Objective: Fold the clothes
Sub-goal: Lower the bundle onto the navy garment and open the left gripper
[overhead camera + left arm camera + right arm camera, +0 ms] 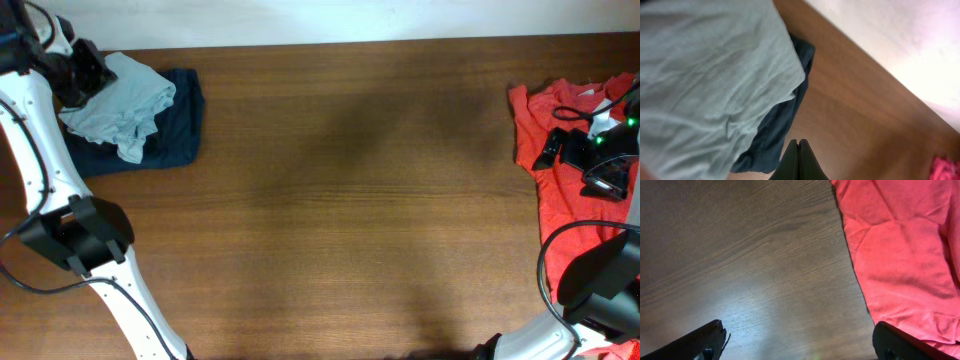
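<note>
A light blue-grey garment [125, 105] lies crumpled on a folded dark navy garment [180, 125] at the table's far left. Both show in the left wrist view, the pale cloth [705, 85] over the navy one [777, 125]. My left gripper [798, 150] is shut and empty, above the pile's edge [85, 70]. A red garment [570, 190] lies spread at the right edge. My right gripper [797, 340] is open and empty, its fingers straddling bare wood beside the red cloth [900, 255]. In the overhead view it [560, 148] hovers over the red garment.
The brown wooden table [350, 200] spans the view. A pale wall or floor strip [350, 20] runs beyond the far edge. The left arm's base [75, 235] stands at the near left, the right arm's base [470, 358] at the near right.
</note>
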Tool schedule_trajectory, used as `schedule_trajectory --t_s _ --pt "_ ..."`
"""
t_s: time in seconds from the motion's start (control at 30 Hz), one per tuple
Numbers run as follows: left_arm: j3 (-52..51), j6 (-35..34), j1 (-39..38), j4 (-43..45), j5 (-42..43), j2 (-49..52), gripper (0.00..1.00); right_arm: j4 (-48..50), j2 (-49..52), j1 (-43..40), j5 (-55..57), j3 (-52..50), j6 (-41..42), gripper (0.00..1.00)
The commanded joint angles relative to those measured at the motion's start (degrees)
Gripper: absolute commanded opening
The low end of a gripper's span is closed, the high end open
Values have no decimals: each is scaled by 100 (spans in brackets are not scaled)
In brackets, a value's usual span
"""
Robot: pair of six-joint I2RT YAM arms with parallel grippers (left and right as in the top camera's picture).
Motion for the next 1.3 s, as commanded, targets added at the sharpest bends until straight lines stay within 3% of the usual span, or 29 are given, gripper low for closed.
schedule_trajectory --t_s 0.0,0.17,0.67,0.8,0.97,1.13,1.27 --pt "-55 588 219 20 1075 378 0 2 -42 -17 52 11 -9 99" --pt "-55 828 455 11 1641 861 0 2 -42 -17 52 11 -9 99" --pt "-61 1838 538 -588 1635 2004 1 2 -42 -17 52 11 -9 99" --pt "-61 1899 538 -673 1685 2024 0 2 -42 -17 52 11 -9 99" --pt "-55 2092 538 -885 2793 1770 0 2 -42 -17 52 11 -9 99" --pt "-7 1987 531 -719 2968 1237 1 2 -42 -17 52 11 -9 99" --pt "-4 1558 527 -374 2970 883 9 2 -42 -17 52 11 -9 99"
